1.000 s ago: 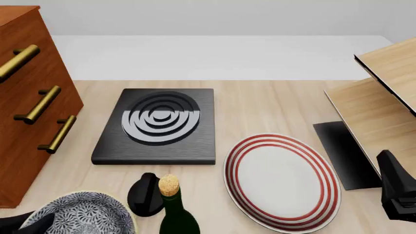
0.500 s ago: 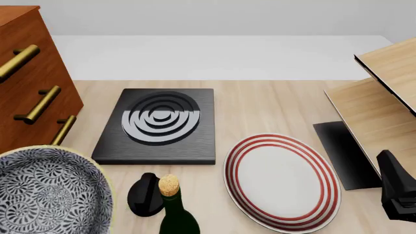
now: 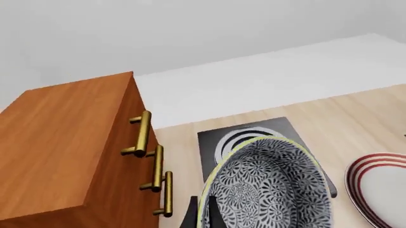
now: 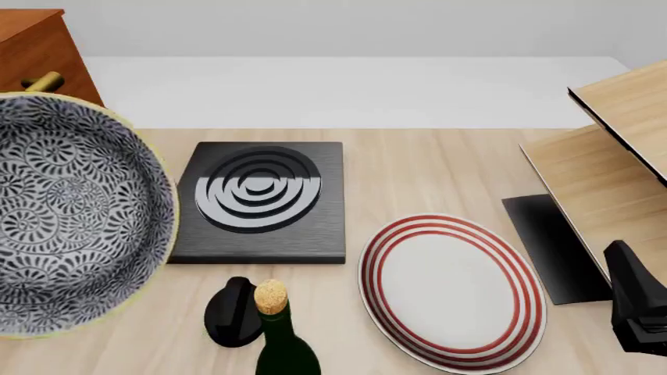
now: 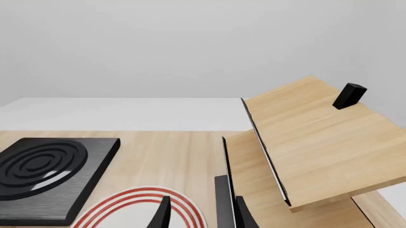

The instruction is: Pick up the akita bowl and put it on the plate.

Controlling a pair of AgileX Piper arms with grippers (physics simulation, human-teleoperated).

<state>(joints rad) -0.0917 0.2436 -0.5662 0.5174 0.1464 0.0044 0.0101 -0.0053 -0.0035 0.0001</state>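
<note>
The akita bowl (image 4: 68, 211), white with a dense dark floral swirl and a yellowish rim, hangs high above the table's left side and fills the left of the front view. My left gripper (image 3: 201, 216) is shut on the bowl's (image 3: 273, 190) rim, one finger on each side of the wall; in the front view the bowl hides it. The plate (image 4: 451, 289), white with red rings, lies flat on the table right of centre, apart from the bowl. My right gripper (image 5: 203, 216) stands open and holds nothing, low to the right of the plate.
A black square slab (image 4: 255, 199) with grey rings lies behind the plate's left. A corked dark bottle (image 4: 276, 336) and a small black object (image 4: 231, 312) stand at the front. A wooden drawer cabinet (image 3: 70, 152) is at the left, a tilted wooden shelf (image 4: 615, 156) at the right.
The bowl has risen from the front left corner of the front view, coming closer to the camera and covering most of the cabinet. The right arm has not moved.
</note>
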